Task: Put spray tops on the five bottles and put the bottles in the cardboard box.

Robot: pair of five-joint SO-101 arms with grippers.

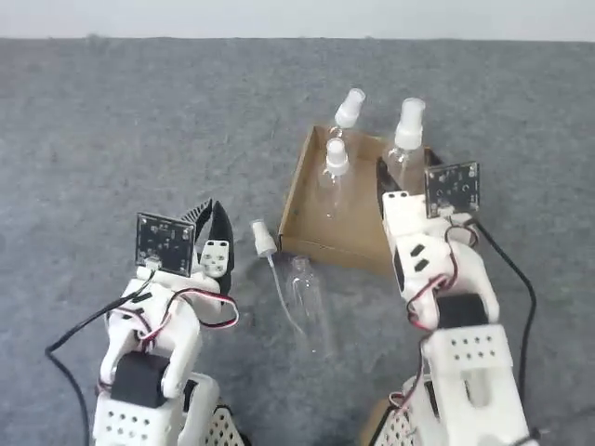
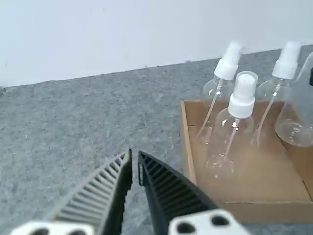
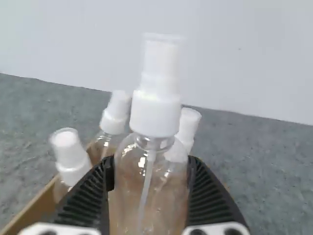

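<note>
Though capless, bottle (image 1: 309,295) beside spray top (image 1: 263,238).

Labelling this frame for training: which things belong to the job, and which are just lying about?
Job: cardboard box; three capped bottles inside; held bottle in right fingers; uncapped bottle; loose spray top.
Other: grey carpet; white wall.

Four capped bottles (image 2: 230,132) and one bare bottle (image 1: 308,290) are showing, with one loose top (image 1: 264,239) and one box (image 1: 294,200).
</note>
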